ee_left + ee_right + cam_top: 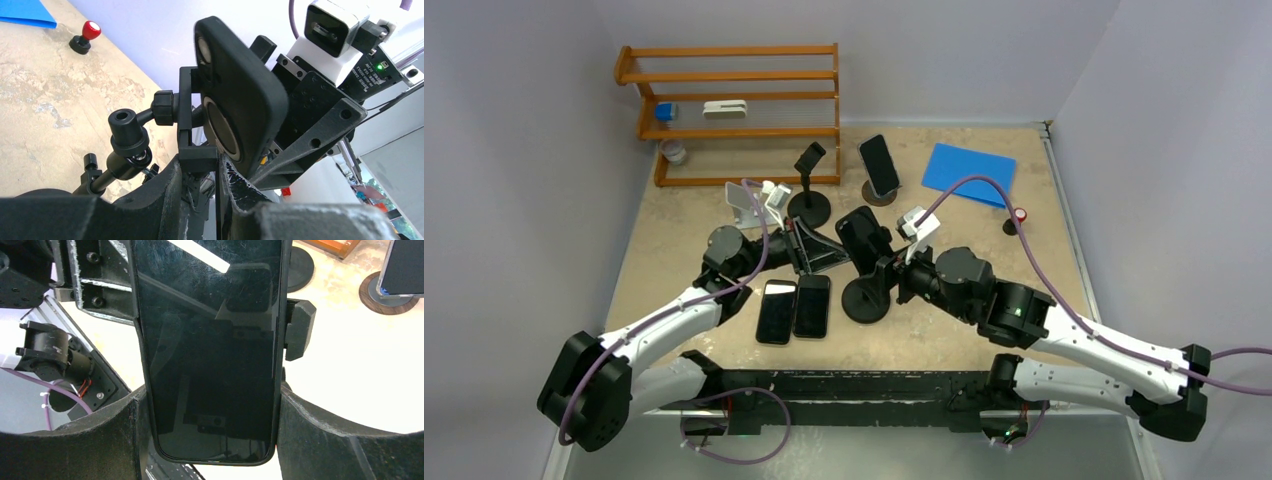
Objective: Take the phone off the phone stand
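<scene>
A phone (860, 232) in a black case sits in the clamp of a black phone stand (867, 299) at mid-table. In the right wrist view its dark screen (210, 340) fills the middle. My right gripper (210, 407) is shut on the phone's lower end, one finger on each long edge. The stand's clamp arm (299, 330) shows beside the phone. In the left wrist view I see the phone's back (242, 95) and the clamp bracket (192, 150). My left gripper (200, 167) is shut on the lower part of that bracket. From above, my left gripper (809, 248) is just left of the phone.
Two phones (776, 311) (812, 305) lie flat in front of the left gripper. Behind are another phone on a stand (880, 165), an empty black stand (809, 190), a white stand (749, 205), a wooden rack (734, 100), a blue pad (969, 172) and a red-topped knob (1020, 215).
</scene>
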Controlling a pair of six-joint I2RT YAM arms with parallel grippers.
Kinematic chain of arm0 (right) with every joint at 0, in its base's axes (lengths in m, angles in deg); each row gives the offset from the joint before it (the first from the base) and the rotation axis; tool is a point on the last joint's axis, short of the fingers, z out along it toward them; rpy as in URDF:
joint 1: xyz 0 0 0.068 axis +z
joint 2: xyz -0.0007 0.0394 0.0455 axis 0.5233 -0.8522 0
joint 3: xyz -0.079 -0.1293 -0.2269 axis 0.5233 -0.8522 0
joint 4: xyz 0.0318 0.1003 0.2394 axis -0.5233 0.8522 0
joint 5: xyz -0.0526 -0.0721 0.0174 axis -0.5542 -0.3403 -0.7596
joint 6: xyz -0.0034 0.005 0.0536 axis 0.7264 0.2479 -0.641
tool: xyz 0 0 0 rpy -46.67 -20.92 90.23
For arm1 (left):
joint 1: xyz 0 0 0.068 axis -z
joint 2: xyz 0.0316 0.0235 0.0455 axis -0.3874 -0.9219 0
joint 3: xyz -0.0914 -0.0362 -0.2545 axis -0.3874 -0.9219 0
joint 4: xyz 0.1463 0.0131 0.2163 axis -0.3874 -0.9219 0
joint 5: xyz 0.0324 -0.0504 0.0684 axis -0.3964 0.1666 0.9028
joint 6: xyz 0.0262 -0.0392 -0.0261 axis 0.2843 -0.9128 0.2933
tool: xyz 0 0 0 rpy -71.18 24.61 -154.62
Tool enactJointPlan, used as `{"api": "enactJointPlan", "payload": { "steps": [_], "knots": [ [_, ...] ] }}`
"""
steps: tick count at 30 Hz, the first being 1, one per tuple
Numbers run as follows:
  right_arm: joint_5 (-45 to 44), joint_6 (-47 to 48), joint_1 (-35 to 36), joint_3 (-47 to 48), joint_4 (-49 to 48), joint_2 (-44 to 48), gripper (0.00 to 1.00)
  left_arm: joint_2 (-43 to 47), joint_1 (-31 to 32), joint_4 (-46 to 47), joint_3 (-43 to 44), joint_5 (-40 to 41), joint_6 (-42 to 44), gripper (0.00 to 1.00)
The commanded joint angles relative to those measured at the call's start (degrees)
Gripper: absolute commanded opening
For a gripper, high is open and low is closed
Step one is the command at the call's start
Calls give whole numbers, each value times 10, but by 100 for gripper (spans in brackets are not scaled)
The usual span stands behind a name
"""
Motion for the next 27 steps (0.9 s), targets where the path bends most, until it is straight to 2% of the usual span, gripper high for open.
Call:
{"api": "enactJointPlan", "payload": {
  "steps": [1,10,19,27],
  "knots": [
    [23,4,-3,23,-68,25,0,-11,-10,-71,16,-14,24,1],
    [53,9,-3,46,-85,36,0,-7,-10,-94,34,-35,25,30],
    [49,17,-3,69,-76,39,0,22,-10,-133,44,-30,48,46],
    [42,36,-3,81,-81,45,0,95,-10,-221,57,44,110,62]
  ]
}}
